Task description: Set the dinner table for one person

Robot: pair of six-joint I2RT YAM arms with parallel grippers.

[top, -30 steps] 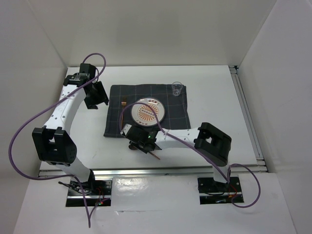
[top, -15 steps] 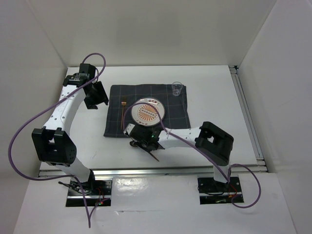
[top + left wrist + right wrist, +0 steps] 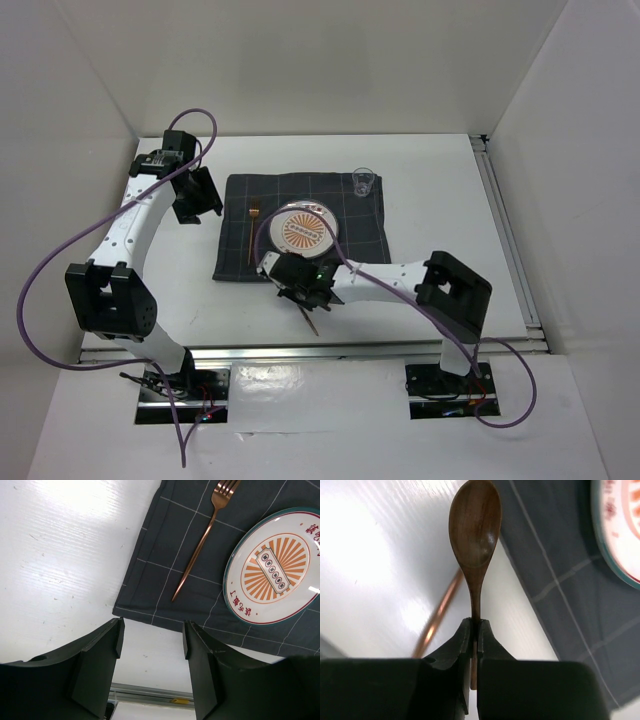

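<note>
The right arm (image 3: 380,280) stretches low and leftward along the near side of the table (image 3: 450,220), its wrist just off the near edge of the dark checked cloth (image 3: 235,255). Its jaws are clenched on the thin handle of a wooden spoon (image 3: 474,535), whose bowl points straight out ahead of them, over white table beside the cloth's edge. A slim copper-coloured utensil handle (image 3: 440,612) lies on the table below the spoon.

The left arm (image 3: 130,225) is folded up and reaches toward the far left of the table, its wrist beside the cloth's left edge. Its jaws are spread, nothing between them.

The table is the white surface under everything, with the cloth at its middle. On the cloth lie 1 plate (image 3: 307,230) with an orange sunburst pattern, a copper fork (image 3: 200,545) just left of it, and 1 small clear glass (image 3: 364,181) upright at the far right corner; its contents cannot be made out.
</note>
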